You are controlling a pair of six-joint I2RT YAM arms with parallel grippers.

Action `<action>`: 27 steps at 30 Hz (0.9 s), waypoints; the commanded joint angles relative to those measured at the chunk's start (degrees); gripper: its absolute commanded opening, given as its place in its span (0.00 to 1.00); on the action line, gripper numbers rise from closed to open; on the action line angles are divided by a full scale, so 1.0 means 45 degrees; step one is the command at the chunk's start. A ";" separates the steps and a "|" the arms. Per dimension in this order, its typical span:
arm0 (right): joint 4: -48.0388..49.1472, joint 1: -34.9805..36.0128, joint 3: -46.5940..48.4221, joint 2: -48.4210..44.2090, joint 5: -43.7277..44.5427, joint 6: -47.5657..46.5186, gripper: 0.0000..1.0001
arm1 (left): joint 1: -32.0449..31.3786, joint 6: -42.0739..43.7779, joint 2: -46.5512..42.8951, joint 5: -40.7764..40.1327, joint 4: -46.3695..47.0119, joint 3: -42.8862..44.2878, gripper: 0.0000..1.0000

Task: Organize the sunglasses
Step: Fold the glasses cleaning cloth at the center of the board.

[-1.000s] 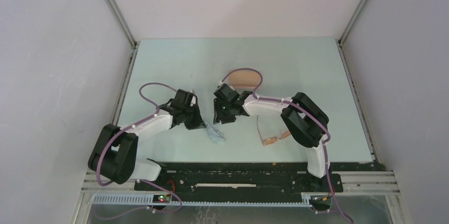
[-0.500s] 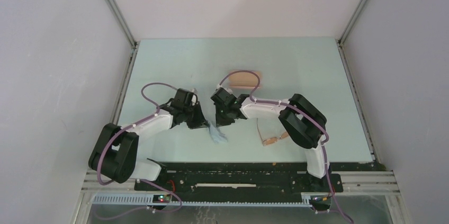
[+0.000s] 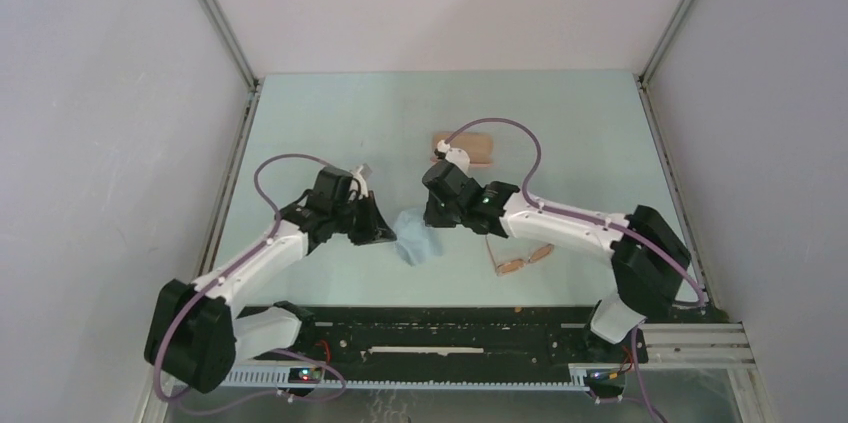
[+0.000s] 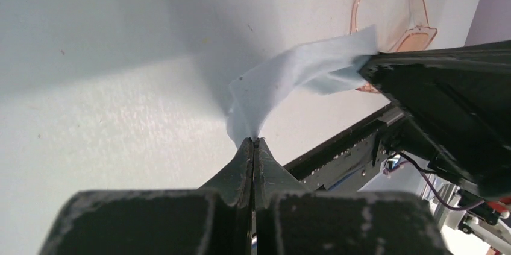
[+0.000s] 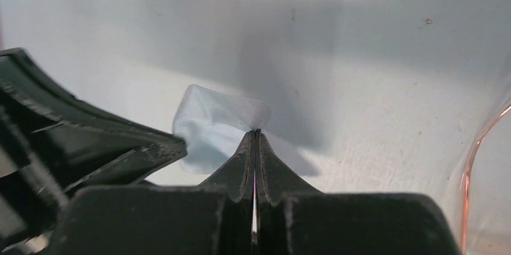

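The sunglasses (image 3: 522,260), a thin orange-brown pair, lie on the table just right of the cloth; their frame also shows in the left wrist view (image 4: 416,35) and at the right edge of the right wrist view (image 5: 476,164). A light blue cloth (image 3: 417,238) hangs stretched between both grippers. My left gripper (image 3: 388,233) is shut on one corner of the cloth (image 4: 283,80), jaws pressed together (image 4: 255,141). My right gripper (image 3: 432,220) is shut on another corner of the cloth (image 5: 211,122), its tips (image 5: 255,132) meeting there.
A pink oblong case (image 3: 466,149) lies behind the right gripper toward the middle back of the table. The black base rail (image 3: 450,328) runs along the near edge. Metal frame posts (image 3: 215,13) and white walls bound the table on both sides.
The right gripper has closed on the cloth and both arms have risen, lifting and spreading it. The right arm's elbow moved right.
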 commanded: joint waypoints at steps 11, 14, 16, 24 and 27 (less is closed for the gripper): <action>-0.0100 -0.2191 0.2464 0.2219 -0.0897 -0.2282 0.51 | 0.2539 0.1194 0.5360 -0.0630 -0.1836 0.5335 0.41; -0.0328 -0.2476 0.2426 0.1918 -0.1112 -0.2539 0.60 | 0.2640 0.0735 0.4722 -0.2380 -0.1800 0.5413 0.73; -0.0229 -0.2687 0.1876 0.1269 -0.1326 -0.2684 0.61 | 0.2636 0.0421 0.3529 -0.3121 -0.1385 0.5017 0.76; -0.0477 -0.1524 -0.0491 -0.0556 -0.1104 -0.1160 0.58 | 0.0701 0.0076 -0.0147 -0.5554 -0.1621 0.2393 0.66; 0.0318 -0.0700 -0.1367 -0.0684 -0.0486 0.0052 0.58 | 0.0393 -0.0665 -0.0652 -0.5497 -0.1045 0.0730 0.66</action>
